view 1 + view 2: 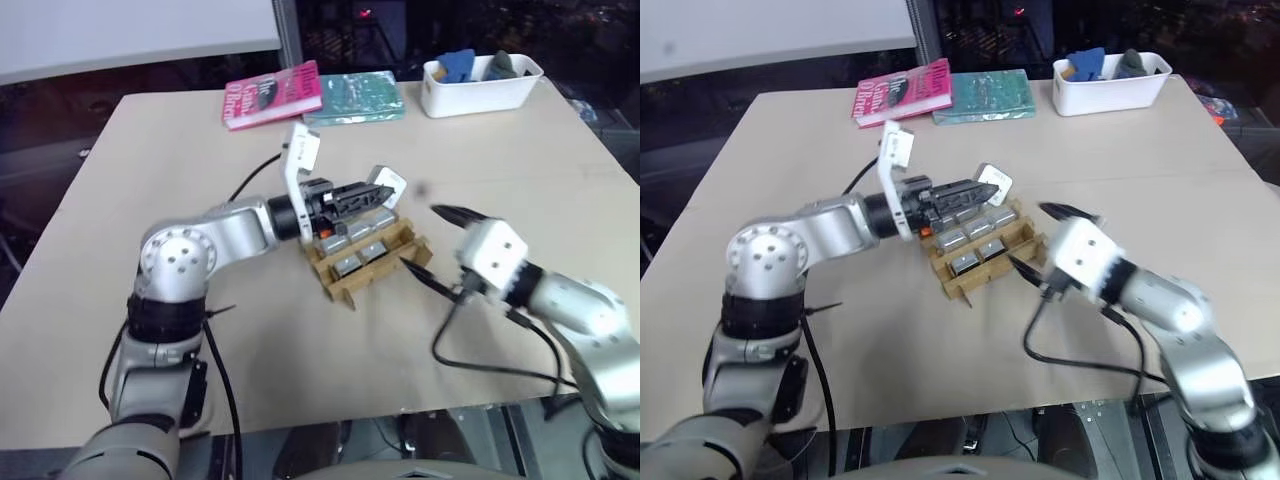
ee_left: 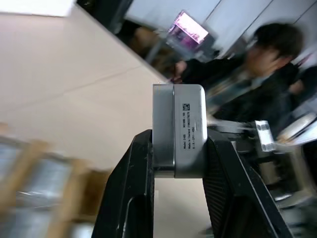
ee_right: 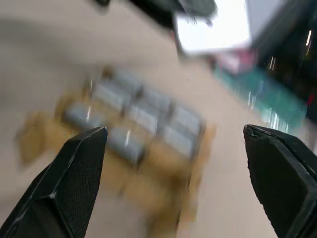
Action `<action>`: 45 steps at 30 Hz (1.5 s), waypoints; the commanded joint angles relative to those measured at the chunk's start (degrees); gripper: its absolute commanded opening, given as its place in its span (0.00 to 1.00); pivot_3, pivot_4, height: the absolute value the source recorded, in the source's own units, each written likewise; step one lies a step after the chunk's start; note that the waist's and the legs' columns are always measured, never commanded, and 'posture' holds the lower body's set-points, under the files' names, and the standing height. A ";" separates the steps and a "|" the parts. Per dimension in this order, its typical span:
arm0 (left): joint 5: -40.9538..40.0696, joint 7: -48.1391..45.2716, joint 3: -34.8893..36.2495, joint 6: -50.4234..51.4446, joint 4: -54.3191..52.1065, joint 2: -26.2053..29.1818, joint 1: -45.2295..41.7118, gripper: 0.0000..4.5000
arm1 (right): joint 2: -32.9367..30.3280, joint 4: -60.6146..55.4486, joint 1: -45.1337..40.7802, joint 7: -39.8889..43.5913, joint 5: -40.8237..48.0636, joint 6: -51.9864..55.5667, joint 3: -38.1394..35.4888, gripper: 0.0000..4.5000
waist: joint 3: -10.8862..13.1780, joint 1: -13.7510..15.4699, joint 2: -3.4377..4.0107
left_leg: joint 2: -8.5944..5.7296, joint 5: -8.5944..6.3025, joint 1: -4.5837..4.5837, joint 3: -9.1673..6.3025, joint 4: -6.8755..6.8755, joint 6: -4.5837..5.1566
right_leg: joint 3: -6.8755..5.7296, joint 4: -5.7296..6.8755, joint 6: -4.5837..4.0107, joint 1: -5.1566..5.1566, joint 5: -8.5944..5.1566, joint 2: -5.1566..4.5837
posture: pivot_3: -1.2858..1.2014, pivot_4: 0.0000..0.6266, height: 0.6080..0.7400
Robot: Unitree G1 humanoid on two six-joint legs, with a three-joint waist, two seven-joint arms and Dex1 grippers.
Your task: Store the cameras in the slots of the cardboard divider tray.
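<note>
The cardboard divider tray (image 1: 341, 288) lies at the middle of the table, with several silver-grey cameras (image 1: 346, 263) sitting in its slots. My left gripper (image 1: 372, 193) hovers just over the tray's far side, shut on another camera (image 2: 178, 130), a silver block clamped by its sides between the black fingers (image 2: 128, 193). My right gripper (image 1: 434, 246) stands open just to the right of the tray, with nothing between its fingers (image 3: 74, 183). In the right wrist view the filled tray (image 3: 195, 148) appears blurred ahead of it.
A pink book (image 1: 272, 93) and a teal book (image 1: 353, 97) lie at the table's far edge. A white bin (image 1: 480, 86) with blue and grey cloth stands at the far right. A black cable (image 1: 485, 367) trails beside my right arm. A person (image 2: 270, 74) sits beyond the table.
</note>
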 commanded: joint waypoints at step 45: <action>50.03 -33.99 -19.59 -10.29 20.02 -9.19 -13.33 0.17 | -9.93 6.37 6.05 4.85 26.71 0.58 -18.28 0.98 | 0.03 -0.53 -0.04 | 0.08 0.00 -0.03 -0.07 0.03 0.03 | -0.06 0.03 0.03 0.03 -0.02 -0.03 | 0.52 0.24 1.00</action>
